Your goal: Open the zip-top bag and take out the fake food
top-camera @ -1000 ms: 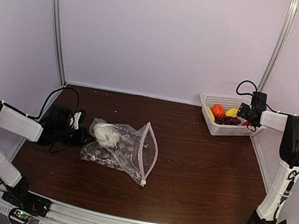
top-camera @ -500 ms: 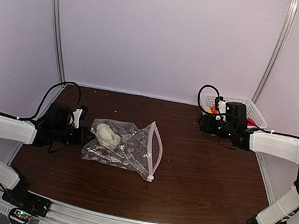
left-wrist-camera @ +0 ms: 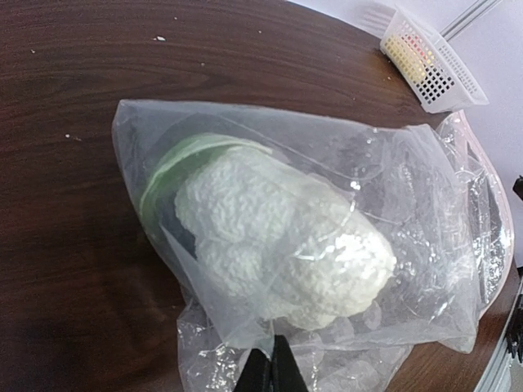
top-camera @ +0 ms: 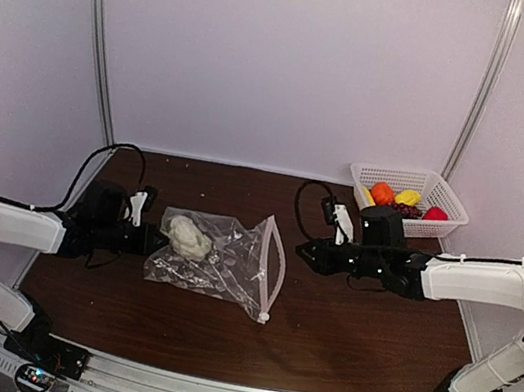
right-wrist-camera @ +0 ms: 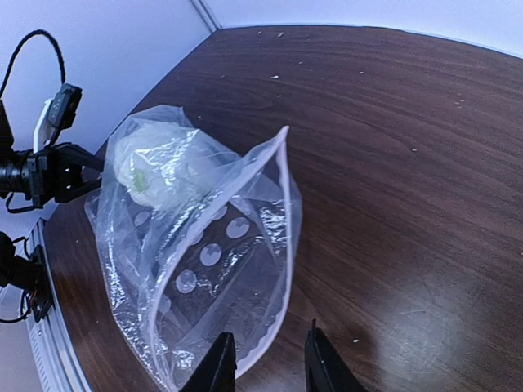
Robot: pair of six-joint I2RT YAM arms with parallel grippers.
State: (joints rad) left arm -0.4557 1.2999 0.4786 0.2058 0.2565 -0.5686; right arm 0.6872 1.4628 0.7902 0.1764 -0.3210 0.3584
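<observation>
Zip-top bag (top-camera: pixel 214 264) on the dark wood bench (top-camera: pixel 361 325), left of centre. The bag is clear, crinkled plastic printed with pale round dots. Its pinkish-white zip strip (right-wrist-camera: pixel 278 204) arches upward around an open mouth that faces the right arm. 1 piece of fake food (left-wrist-camera: pixel 278 245) lies inside near the closed end. It is a white, knobbly lump with a green base, like a cauliflower.

The left tool (left-wrist-camera: pixel 272 371) is closed tight, pinching the plastic at the bag's closed end. The right tool (right-wrist-camera: pixel 265 363) hangs low just beside the mouth. Its 2 jaws stand a narrow gap apart and hold nothing.

A white mesh basket (top-camera: pixel 409 227) sits at the far right corner. It holds orange (top-camera: pixel 382 193), yellow (top-camera: pixel 407 196), red (top-camera: pixel 434 214) and dark purple (top-camera: pixel 404 210) toy pieces.
</observation>
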